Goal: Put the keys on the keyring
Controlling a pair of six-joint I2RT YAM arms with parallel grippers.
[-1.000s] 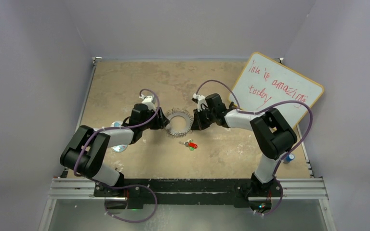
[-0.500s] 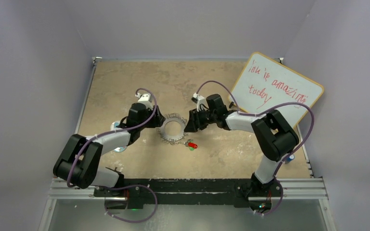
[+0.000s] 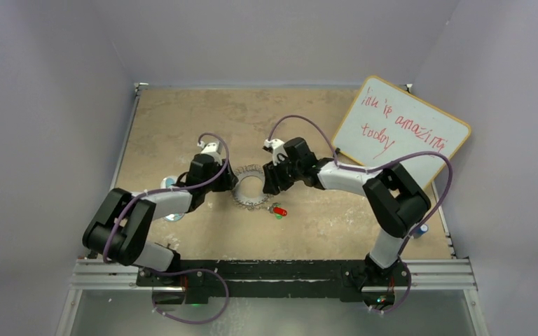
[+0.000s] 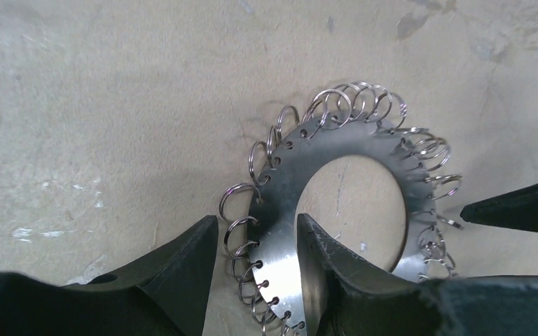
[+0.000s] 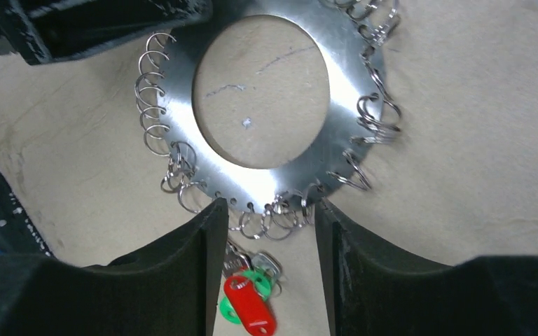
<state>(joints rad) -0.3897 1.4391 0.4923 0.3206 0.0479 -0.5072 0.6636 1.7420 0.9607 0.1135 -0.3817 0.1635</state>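
Looks like a robotics lab booth tbh. Plain grey walls (image 3: 56, 105) box in a tan table (image 3: 182, 126). Aluminium rail (image 3: 273, 273) up front, scribbled whiteboard (image 3: 403, 129) propped at the side.

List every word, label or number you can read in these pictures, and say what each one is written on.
"… amazing": upper line of red handwriting on the whiteboard; the word or two before it are too scrawled to read for certain.
"today": lower line of red handwriting on the same whiteboard.
No readable text shows on the keyring or the keys.
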